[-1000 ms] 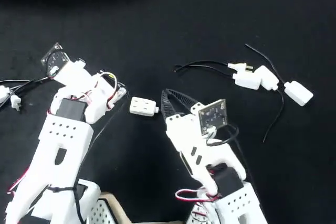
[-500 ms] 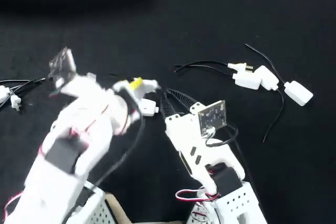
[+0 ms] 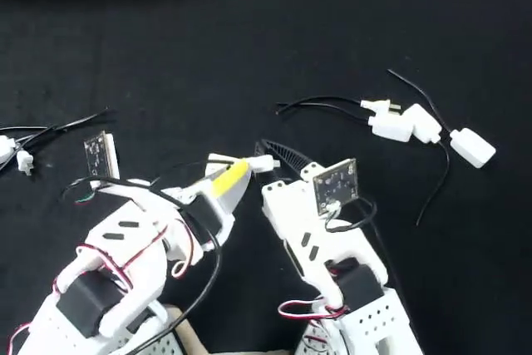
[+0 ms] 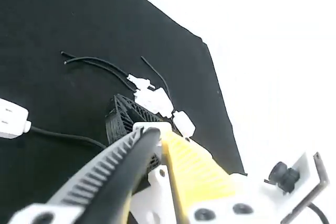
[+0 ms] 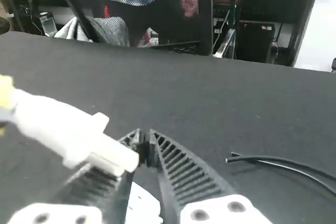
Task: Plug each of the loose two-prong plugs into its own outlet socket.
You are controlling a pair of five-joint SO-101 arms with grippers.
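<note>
Left claw (image 3: 245,166), angled rightward, pinches a plug (image 3: 264,164) just beside right claw (image 5: 145,141).

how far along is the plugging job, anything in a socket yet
Done: nothing is clearly plugged in. In hand: the left gripper holds a white plug, whose end sits by the shut right gripper. Left: the white socket shows empty slots, and a plug with bare prongs lies loose among the white pieces farther right.

Outlet socket (image 4: 13,119) cut by edge, plug (image 5: 68,129) blurred, perhaps in left pincer (image 3: 248,167)
</note>
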